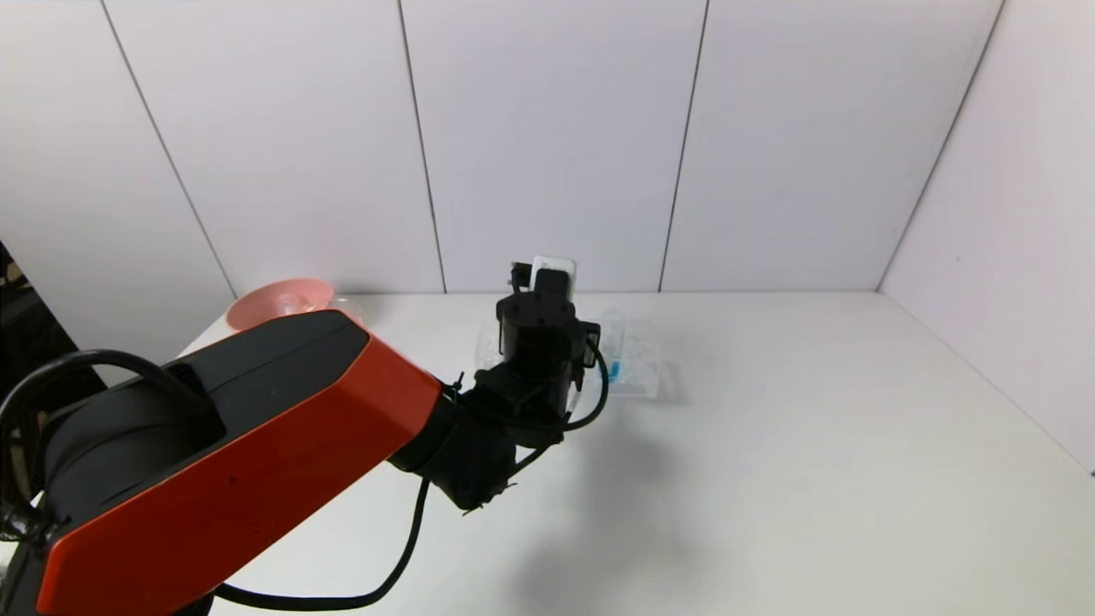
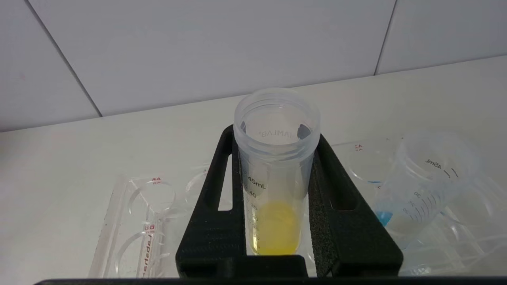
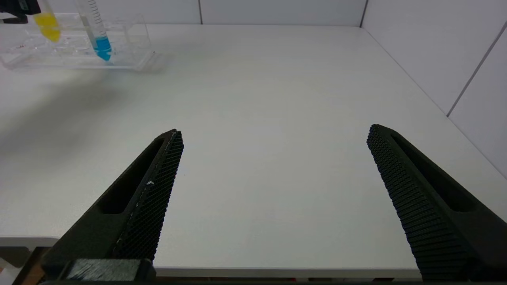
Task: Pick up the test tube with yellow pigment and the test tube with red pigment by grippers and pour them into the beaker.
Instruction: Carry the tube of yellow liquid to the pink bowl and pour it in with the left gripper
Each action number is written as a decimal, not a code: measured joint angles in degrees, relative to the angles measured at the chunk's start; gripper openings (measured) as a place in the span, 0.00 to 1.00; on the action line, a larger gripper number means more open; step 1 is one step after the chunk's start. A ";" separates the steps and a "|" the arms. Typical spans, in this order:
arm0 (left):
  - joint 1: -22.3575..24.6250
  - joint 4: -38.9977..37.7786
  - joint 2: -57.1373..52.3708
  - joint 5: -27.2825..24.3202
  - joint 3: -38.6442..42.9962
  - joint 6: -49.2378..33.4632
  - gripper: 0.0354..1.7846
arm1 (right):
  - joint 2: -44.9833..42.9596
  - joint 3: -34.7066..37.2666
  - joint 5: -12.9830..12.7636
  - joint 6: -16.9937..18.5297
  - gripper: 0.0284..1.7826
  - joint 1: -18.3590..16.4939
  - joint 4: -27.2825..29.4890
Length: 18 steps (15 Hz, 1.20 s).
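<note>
Yellow-pigment test tube [image 2: 276, 186] — "45mL" mark — clamped in left gripper [image 2: 277, 206].

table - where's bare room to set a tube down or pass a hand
Free: the broad table stretch from the clear tube rack out to the right wall and front edge, where the open right gripper hovers. Crowded: the back left, where the left gripper grips the test tube with yellow pigment above the rack, beside the blue-tipped tube and pink bowl.

I read "45mL" and "40" on the yellow tube [image 2: 276, 174]. The blue tube [image 2: 429, 186] shows "45mL" and "30". The rack [image 2: 130, 221] carries red marks I can't make out.
</note>
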 joint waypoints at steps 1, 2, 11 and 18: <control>-0.05 0.02 -0.39 0.00 0.20 0.07 0.24 | 0.00 0.00 0.00 0.00 0.95 0.00 0.00; -0.05 0.00 -0.83 0.02 0.35 0.22 0.24 | 0.00 0.00 0.00 0.00 0.95 0.00 -0.02; -0.39 -0.57 -2.79 0.24 1.23 1.07 0.24 | 0.00 -0.02 0.00 0.02 0.95 0.00 0.00; -0.68 -2.10 -4.36 0.38 1.82 1.89 0.24 | 0.00 -0.02 0.02 0.00 0.95 0.00 0.00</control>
